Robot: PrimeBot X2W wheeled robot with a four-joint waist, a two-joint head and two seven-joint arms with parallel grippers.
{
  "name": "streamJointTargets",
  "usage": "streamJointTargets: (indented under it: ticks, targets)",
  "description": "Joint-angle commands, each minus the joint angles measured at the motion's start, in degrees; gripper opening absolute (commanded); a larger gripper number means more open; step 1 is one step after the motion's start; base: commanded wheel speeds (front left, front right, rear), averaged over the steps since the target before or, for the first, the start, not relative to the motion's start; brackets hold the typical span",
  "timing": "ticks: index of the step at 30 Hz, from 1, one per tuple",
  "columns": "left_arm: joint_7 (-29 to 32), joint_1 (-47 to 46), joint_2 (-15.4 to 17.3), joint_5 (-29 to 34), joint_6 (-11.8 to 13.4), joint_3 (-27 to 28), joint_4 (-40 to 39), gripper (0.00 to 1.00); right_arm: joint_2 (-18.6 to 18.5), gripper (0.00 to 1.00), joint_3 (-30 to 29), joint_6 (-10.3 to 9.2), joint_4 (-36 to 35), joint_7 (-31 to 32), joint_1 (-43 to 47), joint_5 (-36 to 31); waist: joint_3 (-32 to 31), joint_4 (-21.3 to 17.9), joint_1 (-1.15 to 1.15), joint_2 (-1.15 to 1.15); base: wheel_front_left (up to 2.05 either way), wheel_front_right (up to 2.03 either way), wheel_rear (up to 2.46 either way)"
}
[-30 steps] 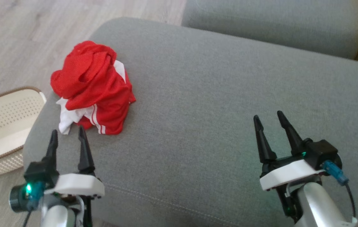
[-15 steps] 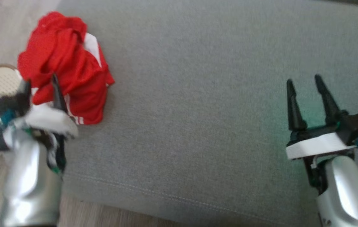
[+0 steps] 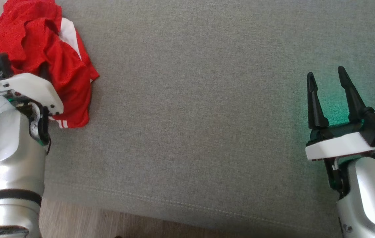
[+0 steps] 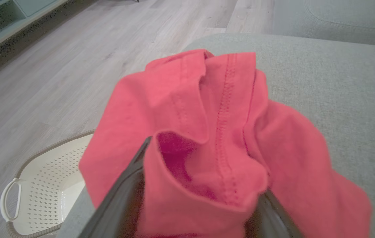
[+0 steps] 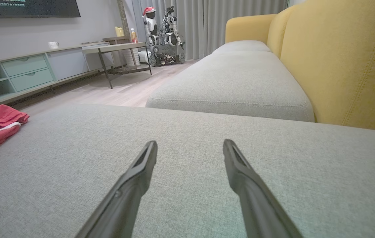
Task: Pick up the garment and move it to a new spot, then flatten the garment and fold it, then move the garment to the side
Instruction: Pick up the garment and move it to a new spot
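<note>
Your left end effector point(image 4: 204, 168) stands open, its fingers point(image 4: 131, 178) straddling the red garment point(image 3: 28, 36) at the sofa cushion's point(image 3: 190, 99) far-left edge. Your right end effector point(image 3: 325, 71) hovers open at the near right.

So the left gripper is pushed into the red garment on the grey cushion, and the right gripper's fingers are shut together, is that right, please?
Not quite: the fingers of the right gripper stand spread apart, as the right wrist view shows. The left gripper is indeed pushed into the red garment on the grey cushion.
</note>
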Motion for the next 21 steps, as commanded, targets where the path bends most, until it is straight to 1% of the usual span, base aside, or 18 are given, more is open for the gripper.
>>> streamJointTargets:
  ticks: [1, 2, 3, 8, 11, 14, 17, 19, 20, 21]
  targets:
    - [0.3, -2.7, 3.5, 0.6, -0.8, 0.7, 0.7, 1.0, -0.5, 1.0, 1.7, -0.04, -2.2, 0.0, -1.3, -0.3, 0.0, -0.2, -0.01, 0.0, 0.0, 0.0, 0.0]
    - [0.3, -3.2, 3.5, 0.5, -1.0, 0.7, 1.7, 0.39, -0.5, 1.0, 1.8, -0.04, -2.1, 0.0, -1.3, -0.4, 0.0, -0.3, -0.01, 0.0, 0.0, 0.0, 0.0]
    - [-0.2, -3.6, 3.5, 0.5, -1.1, 0.6, 2.4, 0.0, -0.4, 1.0, 1.9, -0.04, -2.1, 0.0, -1.3, -0.4, -0.1, -0.3, -0.01, 0.0, 0.0, 0.0, 0.0]
    - [-4.9, -4.6, 3.5, -0.1, -1.1, 0.7, 4.3, 0.0, 0.0, 1.0, 1.9, -0.04, -1.0, -0.4, -1.0, -0.3, -1.9, -0.3, -0.01, 0.0, 0.0, 0.0, 0.0]
    - [-7.7, -4.5, 3.8, -0.6, -1.0, 1.2, 3.3, 0.0, 0.7, 1.0, 2.2, -0.04, -0.1, -0.9, -1.0, -0.1, -3.8, -0.7, -0.01, 0.0, 0.0, 0.0, 0.0]
    - [-8.6, -4.0, 4.0, -0.9, -1.0, 1.6, 1.4, 0.0, 1.2, 1.0, 2.2, -0.04, 0.7, -1.3, -1.0, 0.2, -5.1, -0.9, -0.01, 0.0, 0.0, 0.0, 0.0]
    - [-9.1, -2.8, 4.3, -1.0, -1.2, 2.2, -3.9, 0.0, 1.8, 1.0, 2.5, -0.04, 2.0, -1.9, -0.9, 0.4, -7.3, -1.3, -0.01, 0.0, 0.0, 0.0, 0.0]
    - [-9.1, -1.4, 4.4, -0.8, -1.2, 2.8, -9.9, 0.0, 2.3, 1.0, 2.6, -0.04, 2.8, -2.2, -0.8, 0.6, -8.7, -1.7, -0.01, 0.0, 0.0, 0.0, 0.0]
    - [-9.1, 0.3, 4.1, -0.5, -1.5, 3.1, -15.7, 0.0, 2.6, 1.0, 2.7, -0.04, 3.6, -2.4, -0.7, 0.8, -10.1, -2.2, -0.01, 0.0, 0.0, 0.0, 0.0]
    - [-9.1, 1.1, 3.9, -0.4, -1.8, 3.1, -18.3, 0.0, 2.8, 1.0, 2.8, -0.04, 4.0, -2.5, -0.6, 0.9, -10.8, -2.5, -0.01, 0.0, 0.0, 0.0, 0.0]
